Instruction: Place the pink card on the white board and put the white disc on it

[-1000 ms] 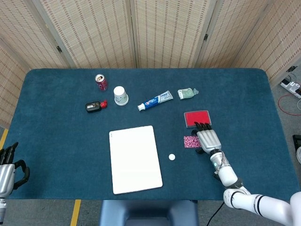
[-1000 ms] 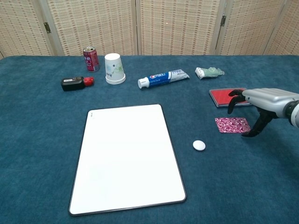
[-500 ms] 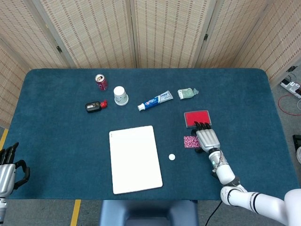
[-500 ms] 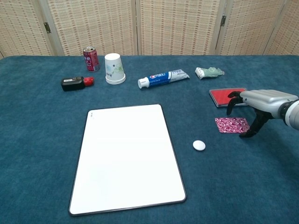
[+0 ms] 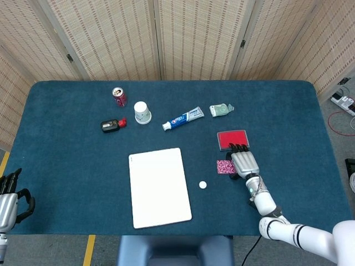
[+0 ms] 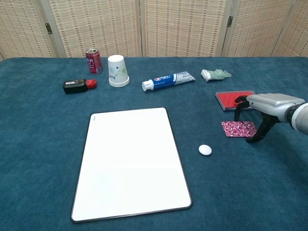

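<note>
Lying nearest on the blue surface (image 6: 38,144): one white board (image 6: 131,161), bare. Beside it — one white disc (image 6: 205,149). One pink card (image 6: 239,128), flat, at the right hand (image 6: 263,111), whose fingers (image 6: 260,132) point down, spread, gripping nothing. One red pad (image 6: 231,98) behind. Left hand (image 5: 10,200) low at the edge — empty, fingers loosely curled. Farthest: one toothpaste tube (image 6: 168,80), one cup (image 6: 118,70), one can (image 6: 93,60).

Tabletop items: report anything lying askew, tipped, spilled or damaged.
Nothing looks spilled or damaged. The white paper cup stands upside down, rim on the blue cloth. The blue-and-white toothpaste tube lies on its side at a slant. The rectangular white board sits slightly skewed to the table edge.
</note>
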Action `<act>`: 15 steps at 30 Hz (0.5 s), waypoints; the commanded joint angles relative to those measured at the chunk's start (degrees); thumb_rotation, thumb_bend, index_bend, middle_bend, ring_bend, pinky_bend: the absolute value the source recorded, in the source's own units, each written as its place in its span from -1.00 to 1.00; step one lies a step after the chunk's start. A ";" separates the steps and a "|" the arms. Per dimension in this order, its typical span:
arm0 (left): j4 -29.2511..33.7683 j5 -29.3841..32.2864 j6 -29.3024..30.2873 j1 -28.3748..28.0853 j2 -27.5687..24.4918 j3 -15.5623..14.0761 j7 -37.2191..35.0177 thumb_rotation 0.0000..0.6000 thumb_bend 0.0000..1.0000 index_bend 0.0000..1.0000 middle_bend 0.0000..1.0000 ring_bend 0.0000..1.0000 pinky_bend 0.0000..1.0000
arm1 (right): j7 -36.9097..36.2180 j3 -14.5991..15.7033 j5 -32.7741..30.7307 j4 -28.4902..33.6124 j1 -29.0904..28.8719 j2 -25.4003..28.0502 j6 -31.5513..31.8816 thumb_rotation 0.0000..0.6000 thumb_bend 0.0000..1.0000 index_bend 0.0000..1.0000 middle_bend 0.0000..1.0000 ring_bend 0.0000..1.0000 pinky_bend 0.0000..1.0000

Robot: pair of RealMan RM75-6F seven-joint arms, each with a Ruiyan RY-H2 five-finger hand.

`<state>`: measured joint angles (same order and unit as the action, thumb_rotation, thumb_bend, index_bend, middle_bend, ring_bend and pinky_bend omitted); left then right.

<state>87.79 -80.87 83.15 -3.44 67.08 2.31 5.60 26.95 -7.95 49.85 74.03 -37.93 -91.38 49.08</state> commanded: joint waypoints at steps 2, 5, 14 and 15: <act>0.05 -0.02 0.02 0.04 -0.05 -0.01 -0.16 1.00 -0.69 -0.78 -0.91 -0.88 -1.00 | -0.19 0.13 -0.04 0.13 0.00 0.12 0.10 1.00 -0.55 -0.26 -0.82 -0.86 -0.89; 0.11 -0.04 0.03 0.03 -0.10 0.00 -0.06 1.00 -0.69 -0.78 -0.91 -0.88 -1.00 | -0.39 0.32 0.05 0.24 0.05 0.30 0.18 1.00 -0.55 -0.23 -0.80 -0.86 -0.89; 0.33 -0.15 0.23 0.08 -0.19 0.04 0.03 1.00 -0.69 -0.78 -0.91 -0.88 -1.00 | -1.59 0.87 1.30 1.34 0.63 1.01 1.02 1.00 -0.55 -0.17 -0.76 -0.85 -0.89; 0.33 -0.14 0.21 0.07 -0.20 0.04 0.05 1.00 -0.69 -0.78 -0.91 -0.88 -1.00 | -1.74 0.96 1.66 1.75 0.77 1.30 1.31 1.00 -0.55 -0.17 -0.76 -0.85 -0.89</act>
<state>88.12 -81.01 83.36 -3.37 66.88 2.35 5.65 25.45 -7.11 51.11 75.36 -37.36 -90.40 50.06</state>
